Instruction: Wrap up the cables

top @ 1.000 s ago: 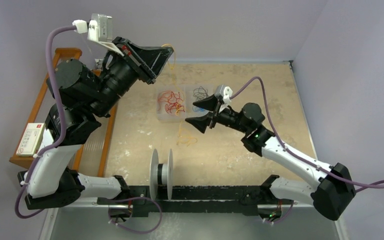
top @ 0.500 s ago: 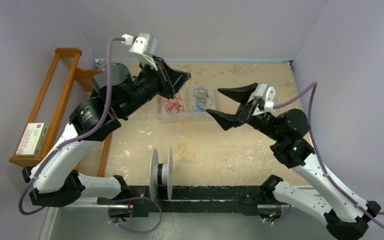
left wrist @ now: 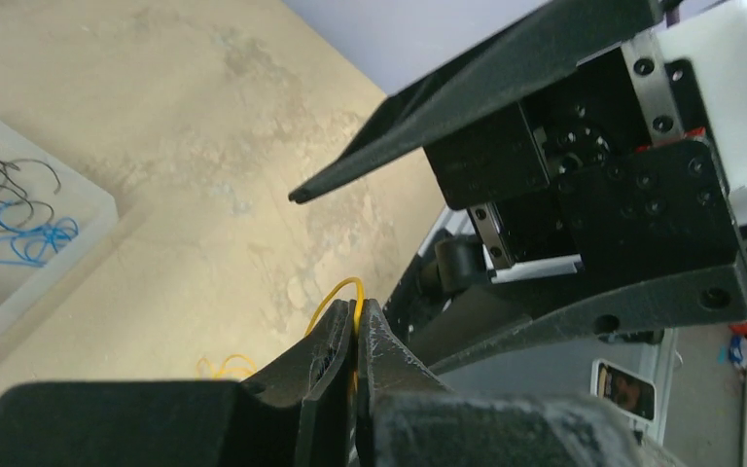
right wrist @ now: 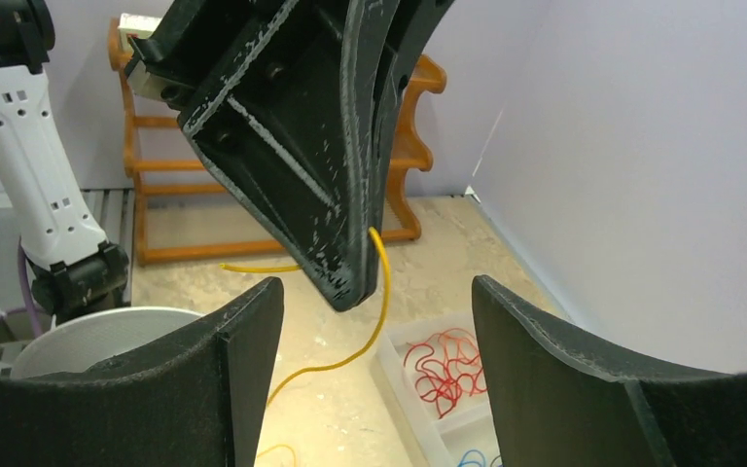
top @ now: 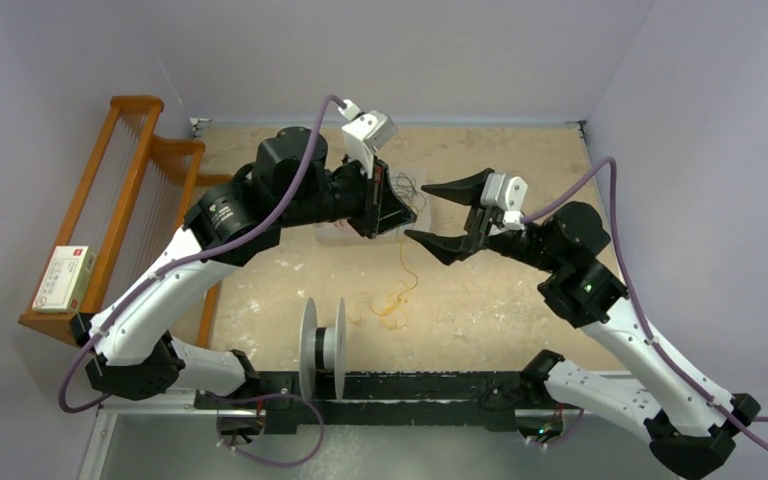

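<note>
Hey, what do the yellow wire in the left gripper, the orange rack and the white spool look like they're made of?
The yellow wire is likely smooth plastic-insulated wire: it is thread-thin and hangs in soft curves from the left gripper. The rack is probably finished wood, judging by its orange-brown colour and jointed rails. The spool looks like matte white plastic with thin, even discs, though that is uncertain.

I worked in a robotics lab cell, a staged test bench rather than any home or shop. The white spool [top: 323, 348] stood on a black rail [top: 430, 385] at the table's near edge, with my left arm [top: 145, 305] and right arm [top: 650, 355] mounted to either side of it. Beyond the spool lay a bare sand-coloured board [top: 530, 160], boxed in by plain lilac walls [top: 460, 50]. A clear tray [left wrist: 78, 199] of colour-sorted wires sat behind the spool. Curly yellow cables [top: 392, 305] lay loose just right of it, and a wooden rack [top: 138, 104] stood well to its left.
</note>
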Robot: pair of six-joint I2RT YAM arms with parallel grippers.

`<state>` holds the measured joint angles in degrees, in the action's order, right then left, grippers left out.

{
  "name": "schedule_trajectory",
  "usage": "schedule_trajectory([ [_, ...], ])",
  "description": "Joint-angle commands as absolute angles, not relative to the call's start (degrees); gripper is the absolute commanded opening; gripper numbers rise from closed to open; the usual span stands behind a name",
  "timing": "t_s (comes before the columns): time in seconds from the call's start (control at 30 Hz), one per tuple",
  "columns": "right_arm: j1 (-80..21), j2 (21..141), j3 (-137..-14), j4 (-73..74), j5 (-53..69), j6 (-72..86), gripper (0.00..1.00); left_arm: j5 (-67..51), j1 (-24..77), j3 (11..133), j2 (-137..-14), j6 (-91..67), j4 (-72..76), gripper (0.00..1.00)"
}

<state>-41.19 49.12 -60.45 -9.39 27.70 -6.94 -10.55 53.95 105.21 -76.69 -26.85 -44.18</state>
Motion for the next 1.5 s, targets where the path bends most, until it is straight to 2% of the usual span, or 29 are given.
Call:
schedule_trajectory([
  [0.0,-41.3,48.9,-61.6,-8.5,29.9,-10.2,0.72,-17.3,53.6,108.6,-76.7,-22.7,-47.9,0.0],
  [0.1,-41.4,49.9,-62.4,-5.7,32.4,-11.1,0.7,-19.5,53.6,109.9,-77.3,-20.9,-49.9,0.0],
  [0.37,-41.3,50.9,-63.7,-0.9,39.0,-11.5,0.56,-23.8,53.6,113.2,-79.4,-16.3,-54.9,0.0],
  [0.53,-41.3,50.3,-63.7,-0.9,39.4,-10.9,0.27,-23.9,53.6,113.4,-79.8,-15.1,-55.9,0.0],
  [0.6,-41.3,49.7,-63.3,-1.0,38.9,-10.5,0.09,-24.0,53.6,113.3,-79.7,-14.8,-56.3,0.0],
  [0.67,-41.3,48.9,-62.8,-1.1,37.8,-10.0,0.0,-23.8,53.6,113.1,-79.4,-14.3,-56.7,0.0],
  [0.73,-41.3,47.9,-62.4,-1.0,36.4,-9.6,0.0,-23.3,53.6,112.0,-79.1,-13.8,-57.1,0.01],
  [0.8,-41.3,46.7,-62.1,-0.6,35.1,-9.2,0.0,-22.3,53.6,110.3,-78.4,-13.6,-57.0,0.13],
  [0.93,-41.4,45.0,-62.4,1.3,32.1,-8.1,0.0,-18.6,53.6,106.0,-75.6,-15.6,-54.0,0.3],
  [1.1,-41.3,44.8,-63.1,5.2,27.2,-8.2,0.0,-12.4,53.6,98.3,-68.2,-21.2,-45.2,0.48],
  [1.27,-41.3,46.0,-64.0,6.0,19.0,-7.2,0.0,-12.2,53.6,86.8,-57.8,-29.3,-32.1,0.52],
  [1.47,-41.3,46.6,-63.0,2.3,18.0,-5.6,0.0,-7.0,53.6,76.4,-50.3,-35.9,-23.4,0.57],
])
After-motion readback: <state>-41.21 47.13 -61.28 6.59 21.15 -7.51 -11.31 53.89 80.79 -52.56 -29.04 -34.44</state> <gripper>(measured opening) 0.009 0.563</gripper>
